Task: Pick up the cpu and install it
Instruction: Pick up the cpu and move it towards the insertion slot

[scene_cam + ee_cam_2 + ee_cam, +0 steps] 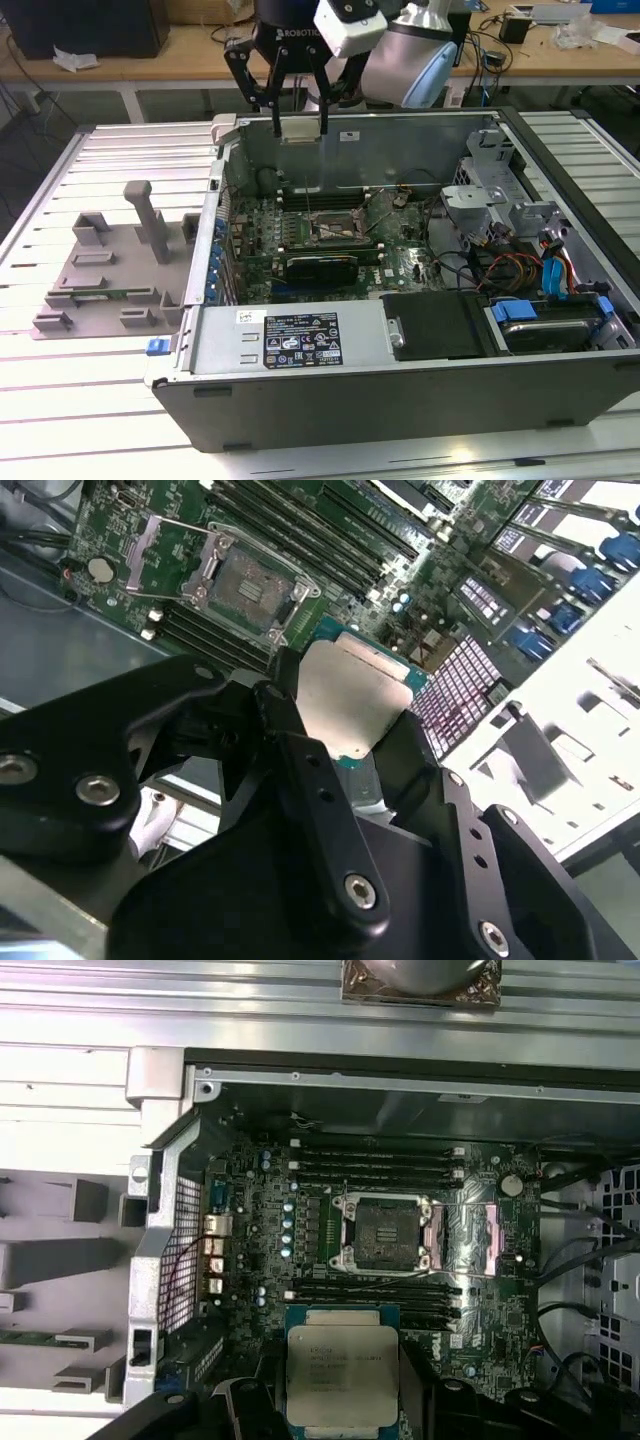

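The claw (pixel 300 127) was closed on the cpu (pixel 300 132), its two dark fingers (pixel 291 730) pressing opposite edges of the small square chip. In the exterior view it hung in the air over the open computer case (pixel 300 385), up near the case's far wall, with the chip clear of everything beneath it. In both wrist views the cpu's pale metal top faced the camera, with a green edge showing around it (pixel 342 1370).

Down on the green motherboard (pixel 250 1250) the socket (pixel 388 1232) lay bare, its metal-rimmed frame open and a hinged plate (pixel 472 1235) folded out just beside it. Rows of dark memory slots (pixel 375 1160) ran along both sides of the socket.

The case lay on its side on a slatted metal tabletop (pixel 90 420). Toward the exterior view's left, just beside the case, sat a grey plastic tray (pixel 85 290) with upright posts.
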You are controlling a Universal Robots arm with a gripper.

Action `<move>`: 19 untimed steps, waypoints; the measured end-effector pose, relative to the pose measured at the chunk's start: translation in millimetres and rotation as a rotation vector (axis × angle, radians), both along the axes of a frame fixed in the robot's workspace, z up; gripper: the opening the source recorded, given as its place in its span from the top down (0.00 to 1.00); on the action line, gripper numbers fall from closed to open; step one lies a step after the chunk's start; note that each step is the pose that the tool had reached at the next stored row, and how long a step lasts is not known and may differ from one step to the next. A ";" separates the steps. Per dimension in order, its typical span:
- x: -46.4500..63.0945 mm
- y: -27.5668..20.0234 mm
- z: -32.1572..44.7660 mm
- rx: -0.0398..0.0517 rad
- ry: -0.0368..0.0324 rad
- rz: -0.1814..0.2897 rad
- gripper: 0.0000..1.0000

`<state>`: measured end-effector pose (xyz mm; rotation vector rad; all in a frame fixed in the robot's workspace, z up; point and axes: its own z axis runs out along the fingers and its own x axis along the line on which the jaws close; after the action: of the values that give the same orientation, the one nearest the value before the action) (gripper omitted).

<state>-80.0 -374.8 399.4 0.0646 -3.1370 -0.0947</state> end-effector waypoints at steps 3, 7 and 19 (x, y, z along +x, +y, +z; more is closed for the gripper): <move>7.8 0.0 -9.9 -0.0001 0.0082 0.000 0.46; 13.5 0.0 -18.0 0.0000 0.0159 0.000 0.46; 46.2 3.4 -49.2 0.0000 0.0517 0.000 0.46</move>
<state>-33.7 -371.5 350.2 0.0611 -3.0854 -0.0947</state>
